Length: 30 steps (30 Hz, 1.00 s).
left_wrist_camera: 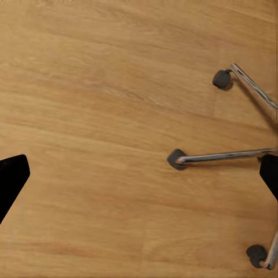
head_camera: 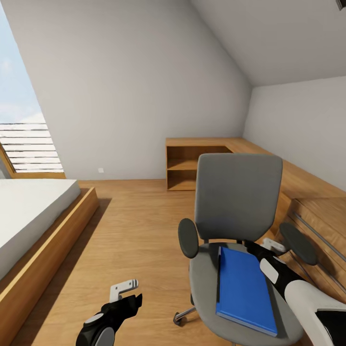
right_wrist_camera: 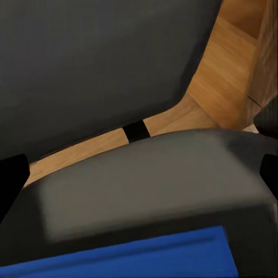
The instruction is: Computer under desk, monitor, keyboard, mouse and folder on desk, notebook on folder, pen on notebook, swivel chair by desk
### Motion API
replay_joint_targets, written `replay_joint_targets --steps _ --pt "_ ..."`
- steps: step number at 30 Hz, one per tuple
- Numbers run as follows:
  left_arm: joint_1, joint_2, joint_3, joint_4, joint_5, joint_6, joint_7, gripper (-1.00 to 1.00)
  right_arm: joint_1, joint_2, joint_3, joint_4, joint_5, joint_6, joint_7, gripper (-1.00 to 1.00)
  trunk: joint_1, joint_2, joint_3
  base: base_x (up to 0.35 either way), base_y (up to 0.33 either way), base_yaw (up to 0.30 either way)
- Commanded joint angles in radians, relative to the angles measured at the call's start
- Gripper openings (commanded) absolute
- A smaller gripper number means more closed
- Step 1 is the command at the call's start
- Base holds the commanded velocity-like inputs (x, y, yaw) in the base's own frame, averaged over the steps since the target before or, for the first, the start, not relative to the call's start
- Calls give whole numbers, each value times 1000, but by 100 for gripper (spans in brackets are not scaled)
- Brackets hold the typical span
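Observation:
The grey swivel chair (head_camera: pixel 238 192) stands right of centre on the plank floor of the bedroom, its back toward the far wall. A bright blue folder (head_camera: pixel 245 288) lies flat on its seat. My right gripper (head_camera: pixel 269 247) hovers open over the seat's rear right corner, just behind the folder and near the right armrest. In the right wrist view the chair seat (right_wrist_camera: pixel 145 185) and the folder's edge (right_wrist_camera: pixel 127 260) lie below the spread fingers. My left gripper (head_camera: pixel 129 294) hangs open over the floor left of the chair. Its wrist view looks down on the chair's metal base (left_wrist_camera: pixel 226 155) and casters.
A bed with a wooden frame (head_camera: pixel 43 240) runs along the left. Light wooden low cabinets (head_camera: pixel 192 166) stand at the far wall and continue along the right wall (head_camera: pixel 317 211), close to the chair. A tall window is at the far left.

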Motion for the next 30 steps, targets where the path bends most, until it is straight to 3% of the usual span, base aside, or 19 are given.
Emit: replay_joint_targets --steps 1,6,19,27,30 --pt "-1 0 -1 -3 11 1 10 100 -1 0 5 0 -6 -2 -10 100 0 0 -1 3 0 0" --pt "-1 0 1 -17 12 1 10 100 -1 1 6 -2 -3 -3 -43 100 0 0 -1 1 0 0" --pt "-1 0 5 -23 11 1 13 100 -1 4 6 -3 25 -2 -55 100 50 -91 -42 0 0 0" --pt "-1 0 5 -21 11 2 14 100 -1 4 6 -3 26 -2 -55 100 50 -91 -42 0 0 0" --pt "-1 0 5 -20 11 3 14 100 -1 4 6 -3 26 -2 -55 100 61 -112 -51 0 0 0"
